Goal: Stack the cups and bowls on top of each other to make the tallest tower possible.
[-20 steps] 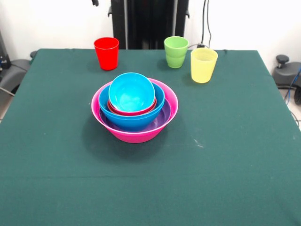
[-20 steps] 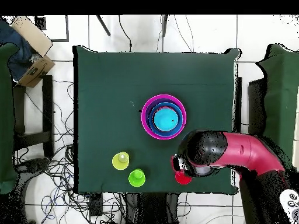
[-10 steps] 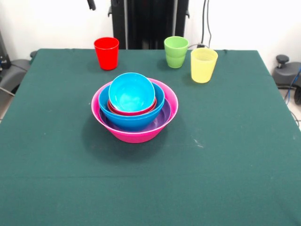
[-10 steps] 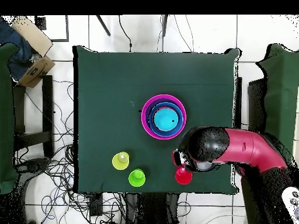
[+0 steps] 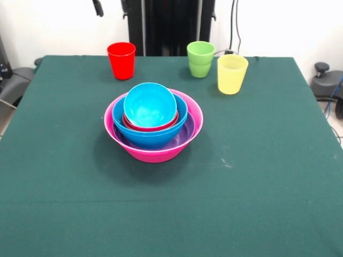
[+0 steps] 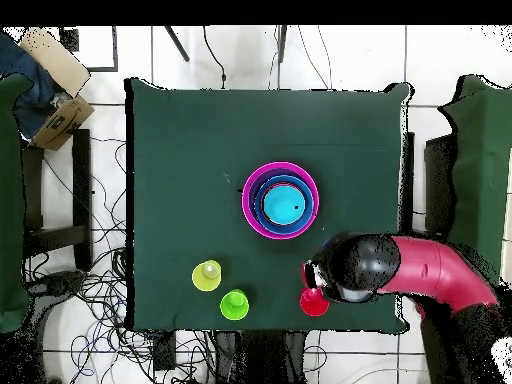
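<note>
The tower stands mid-table: a pink bowl [image 5: 155, 153] holds a purple bowl [image 5: 186, 133], a blue bowl [image 5: 151, 137], a magenta-red bowl [image 5: 154, 127] and a cyan bowl [image 5: 150, 103] on top; from overhead its pink rim [image 6: 249, 200] rings the rest. Along the far edge stand a red cup [image 5: 121, 60], a green cup [image 5: 201, 59] and a yellow cup [image 5: 232, 74], all upright and empty. Only two dark tips of my gripper [image 5: 97, 6] show at the top edge, one above and left of the red cup, one above it. Overhead, the arm [image 6: 355, 266] hangs beside the red cup [image 6: 314, 303].
The green cup [image 6: 235, 304] and yellow cup [image 6: 207, 275] sit near the table's bottom edge overhead. Dark green cloth [image 5: 257, 176] covers the table. A cardboard box [image 6: 55, 68] and cables lie on the floor outside it.
The arm's end has drifted sideways off the red cup, which now shows fully overhead. In the front view the gripper's tips have slid left. Bowls and cups have not moved.
</note>
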`<action>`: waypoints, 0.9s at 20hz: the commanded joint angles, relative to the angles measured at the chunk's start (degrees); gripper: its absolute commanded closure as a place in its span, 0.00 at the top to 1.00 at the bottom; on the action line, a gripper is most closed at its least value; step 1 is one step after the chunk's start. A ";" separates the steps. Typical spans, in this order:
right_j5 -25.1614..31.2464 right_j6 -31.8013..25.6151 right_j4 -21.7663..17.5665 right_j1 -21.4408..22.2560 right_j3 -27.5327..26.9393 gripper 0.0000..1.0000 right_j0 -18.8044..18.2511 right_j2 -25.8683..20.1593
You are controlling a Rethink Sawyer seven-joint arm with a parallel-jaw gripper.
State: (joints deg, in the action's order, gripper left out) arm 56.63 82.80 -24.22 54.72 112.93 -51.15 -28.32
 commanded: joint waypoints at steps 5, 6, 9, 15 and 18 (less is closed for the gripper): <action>-13.72 -6.87 -10.45 1.71 14.86 1.00 -6.79 -1.28; -14.00 -6.90 -10.65 1.41 14.91 1.00 -7.28 -1.61; -15.15 -4.95 -12.63 -1.17 13.79 1.00 -6.88 -1.47; -19.14 -1.54 -16.25 -5.83 12.52 1.00 -5.97 -0.56; -21.55 -0.34 -18.59 -8.13 11.87 1.00 -5.79 0.16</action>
State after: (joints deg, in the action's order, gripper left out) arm 43.08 82.80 -35.46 53.84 123.15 -59.20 -28.31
